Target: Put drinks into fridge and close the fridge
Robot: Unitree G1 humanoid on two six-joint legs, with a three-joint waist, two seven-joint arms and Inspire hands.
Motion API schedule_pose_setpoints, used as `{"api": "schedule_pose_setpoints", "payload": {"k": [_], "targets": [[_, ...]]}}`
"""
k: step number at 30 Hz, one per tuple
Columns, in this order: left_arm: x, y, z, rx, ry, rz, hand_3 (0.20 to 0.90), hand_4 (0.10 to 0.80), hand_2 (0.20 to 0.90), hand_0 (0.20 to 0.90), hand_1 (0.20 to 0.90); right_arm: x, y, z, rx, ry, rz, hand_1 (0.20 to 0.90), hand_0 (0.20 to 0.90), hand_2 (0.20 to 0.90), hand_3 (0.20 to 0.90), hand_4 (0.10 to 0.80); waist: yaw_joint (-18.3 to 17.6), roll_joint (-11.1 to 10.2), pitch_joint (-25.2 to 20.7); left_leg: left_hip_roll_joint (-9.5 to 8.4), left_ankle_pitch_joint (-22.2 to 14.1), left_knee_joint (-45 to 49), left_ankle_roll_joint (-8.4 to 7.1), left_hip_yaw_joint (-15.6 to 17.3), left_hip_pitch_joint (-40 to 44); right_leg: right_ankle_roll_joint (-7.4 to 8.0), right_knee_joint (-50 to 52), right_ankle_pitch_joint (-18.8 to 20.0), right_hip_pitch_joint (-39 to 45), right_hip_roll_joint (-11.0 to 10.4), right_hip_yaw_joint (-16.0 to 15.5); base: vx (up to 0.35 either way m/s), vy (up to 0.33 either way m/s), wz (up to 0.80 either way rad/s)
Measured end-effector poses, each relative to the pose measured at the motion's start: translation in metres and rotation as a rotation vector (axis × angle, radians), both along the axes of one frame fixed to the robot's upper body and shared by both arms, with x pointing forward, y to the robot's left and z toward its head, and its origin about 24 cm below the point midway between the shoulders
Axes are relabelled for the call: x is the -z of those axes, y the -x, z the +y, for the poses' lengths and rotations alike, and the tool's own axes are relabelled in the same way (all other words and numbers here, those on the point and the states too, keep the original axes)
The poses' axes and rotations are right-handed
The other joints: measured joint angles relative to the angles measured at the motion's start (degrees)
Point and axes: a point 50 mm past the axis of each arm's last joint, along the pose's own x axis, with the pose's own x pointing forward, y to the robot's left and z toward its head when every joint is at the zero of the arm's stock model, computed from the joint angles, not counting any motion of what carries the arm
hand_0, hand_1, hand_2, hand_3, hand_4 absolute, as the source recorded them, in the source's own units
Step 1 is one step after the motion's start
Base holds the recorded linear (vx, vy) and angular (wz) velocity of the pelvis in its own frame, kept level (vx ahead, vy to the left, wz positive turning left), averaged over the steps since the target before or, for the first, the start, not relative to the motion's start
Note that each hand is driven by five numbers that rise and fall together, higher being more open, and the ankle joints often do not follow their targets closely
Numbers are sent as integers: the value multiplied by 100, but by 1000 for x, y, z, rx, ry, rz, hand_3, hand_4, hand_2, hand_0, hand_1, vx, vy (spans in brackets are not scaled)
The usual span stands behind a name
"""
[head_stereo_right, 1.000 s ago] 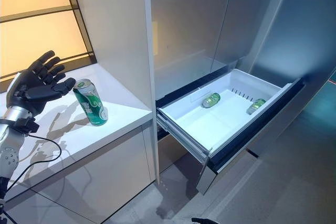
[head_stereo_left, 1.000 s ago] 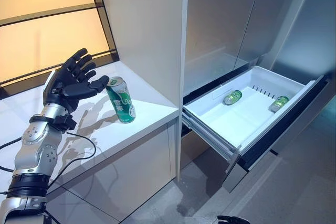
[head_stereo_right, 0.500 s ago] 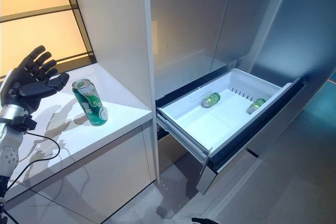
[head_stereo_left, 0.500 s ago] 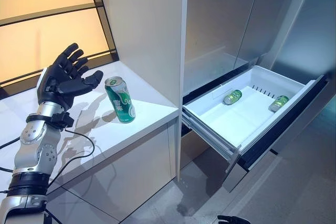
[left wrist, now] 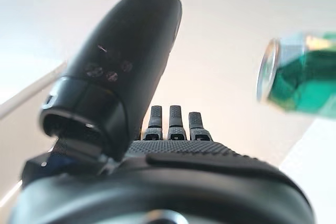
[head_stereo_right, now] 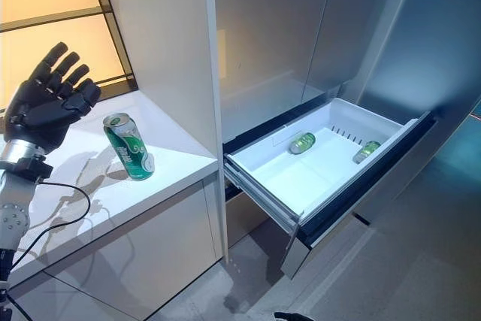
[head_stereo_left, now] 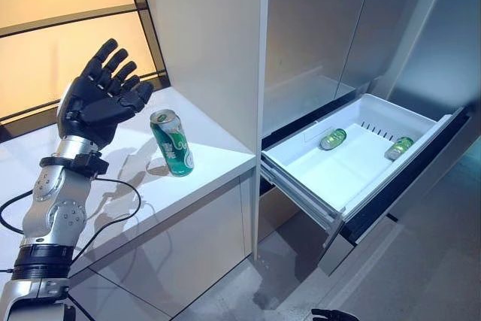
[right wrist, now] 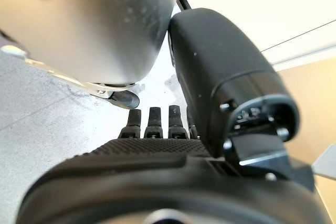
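A green can [head_stereo_left: 172, 143] stands upright on the white counter [head_stereo_left: 188, 178]; it also shows in the left wrist view [left wrist: 296, 72]. My left hand [head_stereo_left: 101, 103] is raised above the counter just left of the can, fingers spread open, holding nothing, apart from the can. The fridge's white drawer [head_stereo_left: 342, 167] is pulled out to the right, with two green cans [head_stereo_left: 333, 139] [head_stereo_left: 400, 147] lying on their sides at its back. My right hand [right wrist: 157, 145] shows in its wrist view with straight fingers, empty.
A tall white cabinet wall [head_stereo_left: 218, 43] rises just right of the can, between it and the fridge. The grey fridge doors [head_stereo_left: 353, 28] above the drawer are closed. Grey floor [head_stereo_left: 285, 276] lies below the open drawer.
My left hand has lifted and turned its palm more toward the can, fingers pointing up. The can and drawer have not moved.
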Motion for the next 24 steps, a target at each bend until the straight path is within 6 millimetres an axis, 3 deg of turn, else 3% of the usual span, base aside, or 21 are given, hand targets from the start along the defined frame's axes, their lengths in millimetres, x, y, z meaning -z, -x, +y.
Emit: {"api": "schedule_pose_setpoints", "payload": {"k": [9,24], "targets": [[12,-4,-10,11,-210,99,900,800,900,900,900,0,0,-1,0,2,-1,900,900,900,900,800,-3,35,18,0,1,0,0,1,2,-1,1,1,1,1,1,0,0,0],[14,-5,-9,-12,-256,114,900,800,900,900,900,0,-1,-1,1,3,-2,900,900,900,900,800,-6,54,28,0,1,1,0,3,2,-1,24,1,1,1,3,0,0,0]]}}
